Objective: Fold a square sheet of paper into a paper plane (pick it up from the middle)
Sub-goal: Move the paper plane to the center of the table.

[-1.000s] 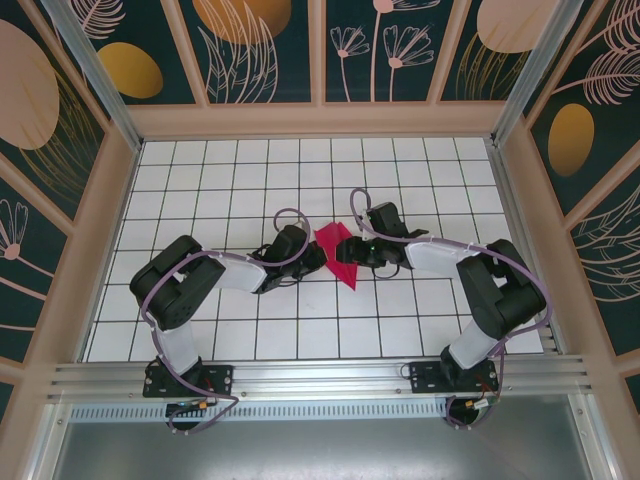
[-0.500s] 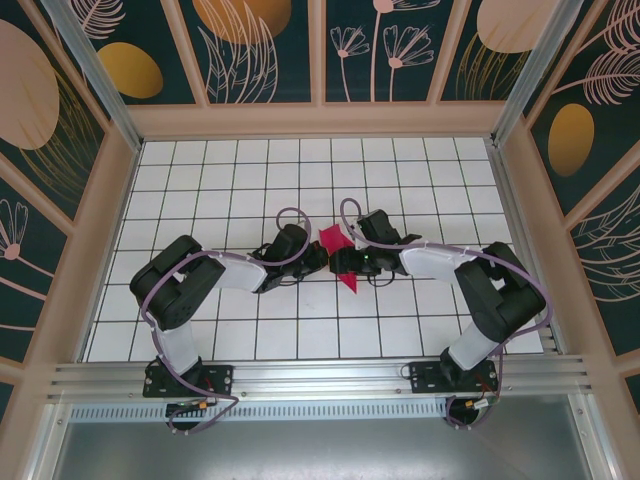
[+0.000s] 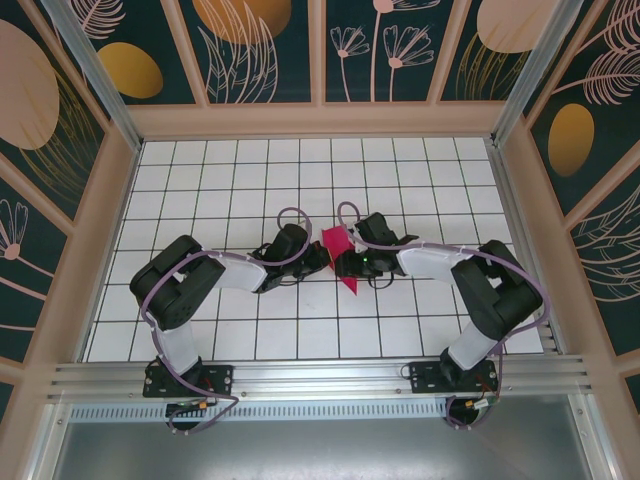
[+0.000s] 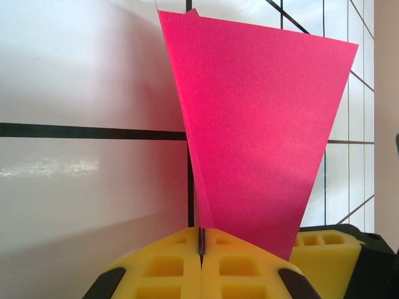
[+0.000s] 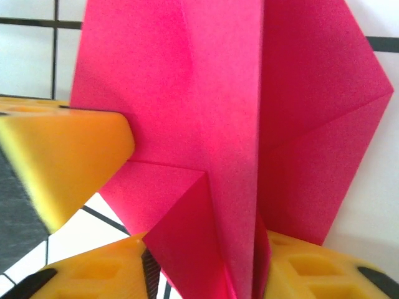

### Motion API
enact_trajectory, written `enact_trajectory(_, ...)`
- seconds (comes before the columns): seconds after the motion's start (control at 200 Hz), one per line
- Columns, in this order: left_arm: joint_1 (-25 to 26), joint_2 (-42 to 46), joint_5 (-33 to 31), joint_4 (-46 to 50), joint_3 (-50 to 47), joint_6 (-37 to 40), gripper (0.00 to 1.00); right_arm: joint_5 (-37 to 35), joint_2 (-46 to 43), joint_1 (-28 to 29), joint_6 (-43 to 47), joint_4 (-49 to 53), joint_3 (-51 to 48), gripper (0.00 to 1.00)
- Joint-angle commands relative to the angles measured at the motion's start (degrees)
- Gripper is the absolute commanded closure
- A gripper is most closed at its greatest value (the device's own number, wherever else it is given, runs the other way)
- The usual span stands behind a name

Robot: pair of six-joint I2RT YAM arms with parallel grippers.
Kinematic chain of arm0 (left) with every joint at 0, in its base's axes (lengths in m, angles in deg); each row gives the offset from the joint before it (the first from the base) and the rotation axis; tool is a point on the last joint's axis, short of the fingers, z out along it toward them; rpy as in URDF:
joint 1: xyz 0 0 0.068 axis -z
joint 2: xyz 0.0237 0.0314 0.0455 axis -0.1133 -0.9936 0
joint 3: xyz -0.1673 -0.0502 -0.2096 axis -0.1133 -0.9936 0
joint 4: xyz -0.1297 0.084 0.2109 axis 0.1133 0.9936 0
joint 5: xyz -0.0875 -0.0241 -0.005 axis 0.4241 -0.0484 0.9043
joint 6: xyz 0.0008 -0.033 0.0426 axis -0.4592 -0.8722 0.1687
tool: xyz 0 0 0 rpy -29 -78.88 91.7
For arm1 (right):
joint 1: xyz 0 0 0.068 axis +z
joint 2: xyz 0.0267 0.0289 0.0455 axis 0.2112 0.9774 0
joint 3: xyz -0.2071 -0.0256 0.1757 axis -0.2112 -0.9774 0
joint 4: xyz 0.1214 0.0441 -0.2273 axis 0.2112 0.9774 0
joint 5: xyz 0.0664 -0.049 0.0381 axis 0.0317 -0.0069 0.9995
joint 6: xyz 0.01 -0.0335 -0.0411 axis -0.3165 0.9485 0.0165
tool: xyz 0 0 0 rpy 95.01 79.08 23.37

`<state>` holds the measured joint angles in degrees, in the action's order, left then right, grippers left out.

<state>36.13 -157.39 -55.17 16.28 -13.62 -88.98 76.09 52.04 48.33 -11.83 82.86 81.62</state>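
The square sheet of paper [image 3: 337, 241] is magenta-pink and folded into a creased, pointed plane shape. It stands on edge at the middle of the grid table, its tip [image 3: 350, 283] pointing toward the near side. My left gripper [image 3: 322, 256] comes from the left and is shut on the paper's edge [image 4: 255, 124], pads [image 4: 168, 261] pressed together. My right gripper [image 3: 346, 263] comes from the right. Its yellow pads [image 5: 312, 268] stand apart on either side of the paper's centre ridge [image 5: 206, 112], with a gap showing beside the left pad.
The white grid table [image 3: 220, 190] is fenced by wooden walls [image 3: 320, 118] and a metal rail [image 3: 320, 378] at the near edge. The left gripper's yellow finger [image 5: 62, 156] shows beside the paper in the right wrist view.
My right gripper has moved lower and slightly toward the near side, and its jaws have narrowed around the folds. The left arm and its grip have stayed put.
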Motion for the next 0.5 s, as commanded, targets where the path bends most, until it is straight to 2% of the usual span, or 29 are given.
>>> enact_trajectory(0.0, -0.4, 0.8, -0.7, 0.5, 1.1, 1.0, 1.0, -2.8, 0.7, 0.5, -0.1, 2.3, 1.6, 0.66)
enact_trajectory(0.115, -0.4, 2.3, -3.3, 3.9, 1.3, 1.3, 0.93, -5.7, 0.6, 0.4, -1.2, 3.4, 2.3, 0.81)
enact_trajectory(0.22, -0.4, 4.8, -6.5, 8.2, 1.4, 1.9, 0.8, -9.7, 0.4, 0.5, -1.9, 5.5, 3.6, 0.93)
enact_trajectory(0.345, -0.8, 9.1, -11.8, 14.3, 1.6, 2.3, 0.65, -13.5, -0.2, 0.5, -2.2, 7.6, 4.7, 0.99)
enact_trajectory(0.43, -0.8, 11.2, -16.7, 19.6, 2.0, 2.2, 0.55, -16.2, 0.0, 0.5, -2.3, 9.1, 5.6, 0.99)
enact_trajectory(0.495, -0.8, 12.4, -20.4, 23.8, 2.3, 1.5, 0.44, -18.2, 0.4, 0.4, -2.5, 10.1, 6.4, 0.99)
